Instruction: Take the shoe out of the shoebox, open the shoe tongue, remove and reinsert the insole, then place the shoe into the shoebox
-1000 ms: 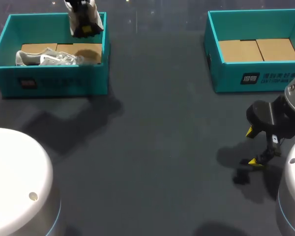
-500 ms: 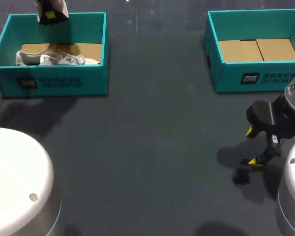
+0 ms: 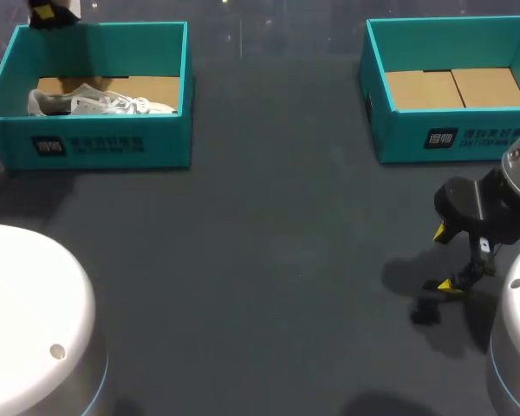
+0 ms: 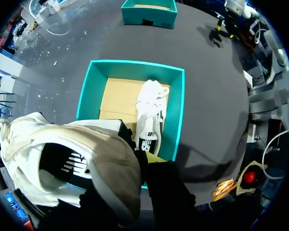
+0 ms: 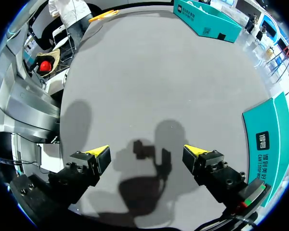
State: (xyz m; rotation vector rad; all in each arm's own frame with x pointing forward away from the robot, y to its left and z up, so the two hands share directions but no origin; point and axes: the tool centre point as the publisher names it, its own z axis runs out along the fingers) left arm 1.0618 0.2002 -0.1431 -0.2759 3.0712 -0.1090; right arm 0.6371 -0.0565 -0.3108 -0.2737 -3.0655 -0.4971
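Clamped on held shoe [image 4: 82, 168] with left tool [image 3: 45, 11], up in the air past the far-left corner of left shoebox [image 3: 113, 143]. Can't see finger contact behind the upper; judging the clamp from the shoe hanging clear of everything.

Handling, as a guess:
- Looks light. White upper with a tan panel, probably soft and floppy, stiff only at sole and heel.
- Should pinch fine at collar or heel counter. Expect collapse if squeezed mid-upper, and snagging on loose laces.
- For the tongue: thin and pliable, best taken at its top edge.
- For the insole: likely bendy foam, best peeled from the heel end, prone to bunching on reinsert.
- Probably needs setting sole-down on surface [image 3: 277, 243], between both arms, before any tongue work.

On the right: hovering low over the surface with right tool [image 5: 147, 154], fingers wide apart, holding nothing.

Containers:
- In left shoebox: second shoe [image 3: 95, 102], lying along the near wall on the cardboard base.
- In right shoebox [image 3: 399, 139]: only the cardboard base, no shoe.
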